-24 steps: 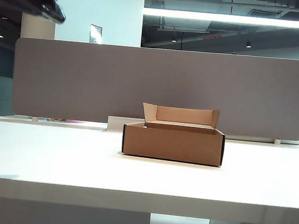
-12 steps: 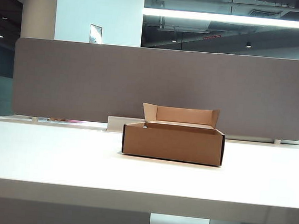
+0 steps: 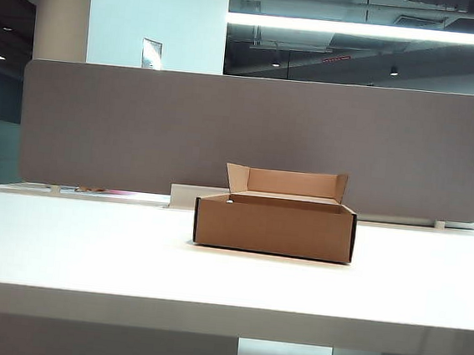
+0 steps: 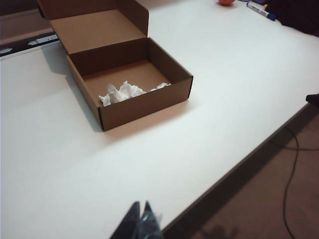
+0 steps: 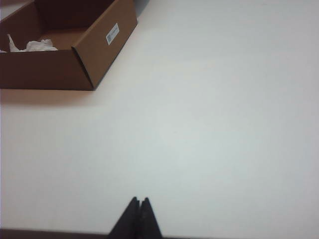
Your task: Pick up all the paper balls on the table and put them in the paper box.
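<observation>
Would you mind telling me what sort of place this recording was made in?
Most likely an open-plan office: a wide white desk backed by a grey fabric partition, with strip lighting under an exposed ceiling. A cardboard box stands on the desk.

A wide grey fabric partition panel [image 3: 253, 137] with rounded corners stands upright along the far edge of the desk. A low white block [image 3: 195, 196] sits at its foot. Behind it rise a pale wall with a small framed notice [image 3: 151, 53], and a dark ceiling with a long bright strip light [image 3: 373, 29]. In the left wrist view, a blue-and-white marker pen [image 4: 260, 9] and part of a small orange object [image 4: 226, 2] lie far off on the desk, and a thin dark cable [image 4: 291, 169] runs across the brown floor.
</observation>
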